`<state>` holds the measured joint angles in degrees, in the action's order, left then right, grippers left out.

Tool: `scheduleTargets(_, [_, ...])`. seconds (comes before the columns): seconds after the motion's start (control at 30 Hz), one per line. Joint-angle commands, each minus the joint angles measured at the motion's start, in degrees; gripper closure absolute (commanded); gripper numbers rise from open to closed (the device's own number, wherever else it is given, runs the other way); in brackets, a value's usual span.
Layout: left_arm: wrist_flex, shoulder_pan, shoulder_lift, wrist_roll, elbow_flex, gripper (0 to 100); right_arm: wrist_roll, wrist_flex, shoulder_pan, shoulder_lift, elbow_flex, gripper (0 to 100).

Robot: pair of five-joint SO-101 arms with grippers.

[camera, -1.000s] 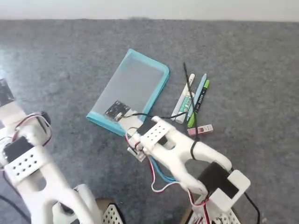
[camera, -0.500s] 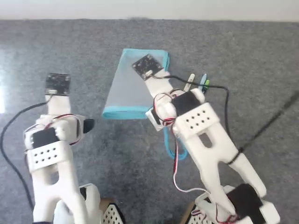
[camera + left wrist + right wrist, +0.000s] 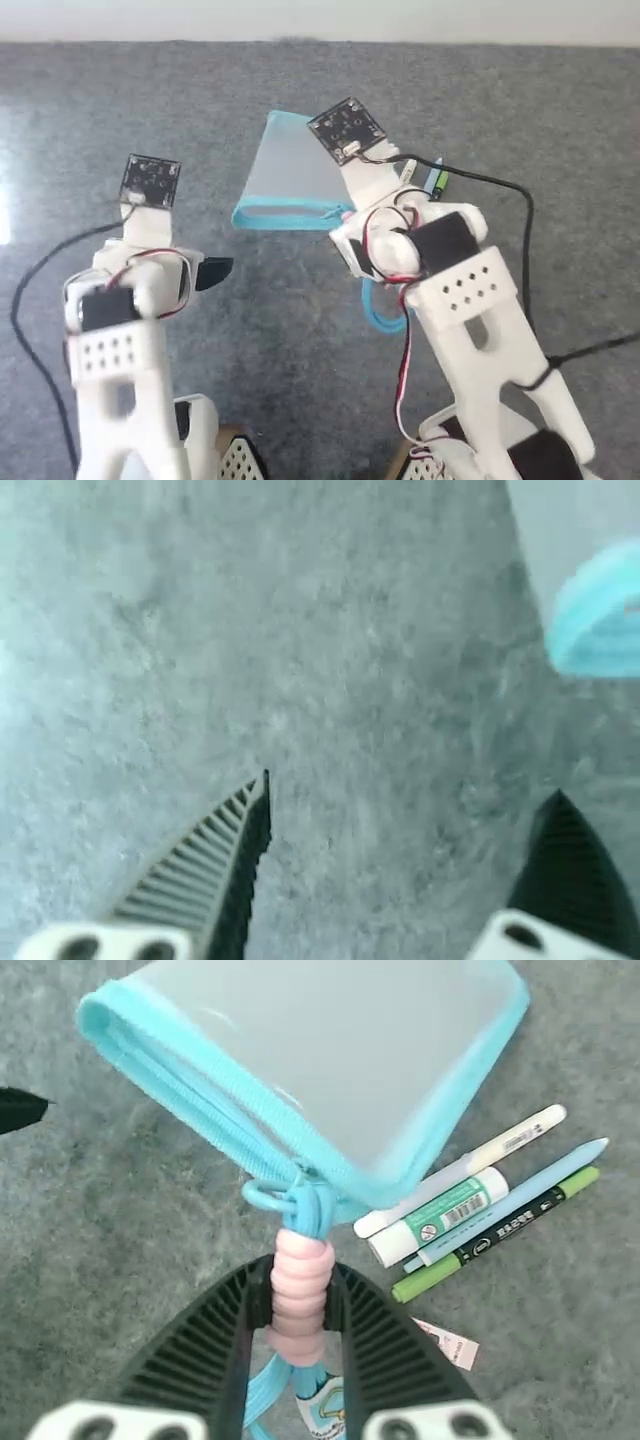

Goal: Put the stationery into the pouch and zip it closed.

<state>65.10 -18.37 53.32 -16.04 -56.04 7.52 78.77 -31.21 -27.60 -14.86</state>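
Right pincer point(image 3: 298, 1265): clamped on pink pull point(image 3: 298, 1305).
Pouch point(image 3: 330, 1070): just ahead of it, zip edge slanting away.
Pens point(image 3: 480, 1205): beside Pouch, nearer Right pincer than left.
Left pincer point(image 3: 410, 782): wide, empty, above counter point(image 3: 300, 630).

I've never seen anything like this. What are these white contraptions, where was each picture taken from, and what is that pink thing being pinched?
These are two small white robot arms side by side, each ending in a two-fingered gripper. One picture looks down on both from a fixed camera. The other two come from cameras on the arms' wrists. On the grey surface is a translucent pouch with turquoise edging, and beside it a few pens. The right gripper is shut on a pink beaded charm attached by a blue cord to the pouch's corner. The left gripper is open and holds nothing, over bare surface near the pouch.
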Motion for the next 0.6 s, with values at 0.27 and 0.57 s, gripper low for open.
scheduleTargets(0.27, [6.6, 9.9, 27.9, 6.5, -2.0, 61, 1.3, 0.0, 0.5, -14.1, -5.0, 99.1])
scheduleTargets(0.57, [-5.8, 7.5, 18.5, 9.7, -5.5, 61, 3.1, 0.4, 0.4, -19.6, -9.1, 99.1])
